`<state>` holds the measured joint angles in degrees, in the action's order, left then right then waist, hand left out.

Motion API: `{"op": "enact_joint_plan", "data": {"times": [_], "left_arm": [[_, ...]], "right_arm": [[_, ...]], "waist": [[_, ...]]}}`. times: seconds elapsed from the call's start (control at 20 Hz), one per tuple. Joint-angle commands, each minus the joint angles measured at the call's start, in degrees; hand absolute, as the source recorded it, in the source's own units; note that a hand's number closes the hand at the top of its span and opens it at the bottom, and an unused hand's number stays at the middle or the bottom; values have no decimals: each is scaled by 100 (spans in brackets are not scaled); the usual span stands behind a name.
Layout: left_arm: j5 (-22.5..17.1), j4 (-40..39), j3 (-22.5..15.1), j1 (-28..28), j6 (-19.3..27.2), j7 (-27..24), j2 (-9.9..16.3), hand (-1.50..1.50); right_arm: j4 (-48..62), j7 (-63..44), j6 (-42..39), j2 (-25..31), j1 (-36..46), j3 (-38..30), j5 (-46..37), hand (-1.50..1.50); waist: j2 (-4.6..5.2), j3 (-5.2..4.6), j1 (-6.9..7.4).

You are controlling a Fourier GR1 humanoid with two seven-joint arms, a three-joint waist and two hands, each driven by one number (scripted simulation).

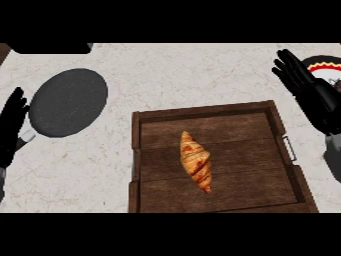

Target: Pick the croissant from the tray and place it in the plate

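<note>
The croissant [196, 162] lay lengthwise in the middle of the wooden tray [149, 150], untouched. The dark plate [67, 102] sat up and to the left of the tray on the tabletop [180, 75]. Both hands were open with straight fingers: the left hand [6, 130] far left of the tray, the right hand [309, 90] above its right corner, over a patterned dish [337, 75]. The tray's raised rim might catch fingers coming in low, and the croissant's tapered ends might slip from a grasp off its middle.
</note>
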<state>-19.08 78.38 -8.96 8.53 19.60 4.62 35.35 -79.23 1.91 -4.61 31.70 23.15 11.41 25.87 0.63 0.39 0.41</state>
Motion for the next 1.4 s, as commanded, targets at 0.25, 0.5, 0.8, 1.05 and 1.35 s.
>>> {"op": "enact_joint_plan", "data": {"times": [0.25, 0.5, 0.8, 1.05, 1.35], "left_arm": [[930, 292, -441, -523, -38, -1017, 152, 0], [809, 148, -470, -933, -89, -1217, -24, 0], [900, 47, -388, -1136, -84, -1629, -116, 0], [886, 391, -298, -1308, -125, -1512, -32, 0], [975, 467, -330, -1411, -73, -1446, -16, 0]], "right_arm": [[-1495, -727, 2166, -2375, 411, 1005, -288, -150], [-1869, 94, 4016, -1837, -136, 1285, -2828, -150], [-2974, -13, 5418, -2591, -1488, 2948, -4492, -150], [-3673, -1617, 4637, -1719, -2010, 3563, -5699, -150], [-3568, -3286, 3307, -1146, -2131, 3623, -6745, -150]], "waist": [[-159, -60, 135], [-207, -63, -170], [-135, -56, -192], [-132, -59, -164], [-141, -73, -181]]}}
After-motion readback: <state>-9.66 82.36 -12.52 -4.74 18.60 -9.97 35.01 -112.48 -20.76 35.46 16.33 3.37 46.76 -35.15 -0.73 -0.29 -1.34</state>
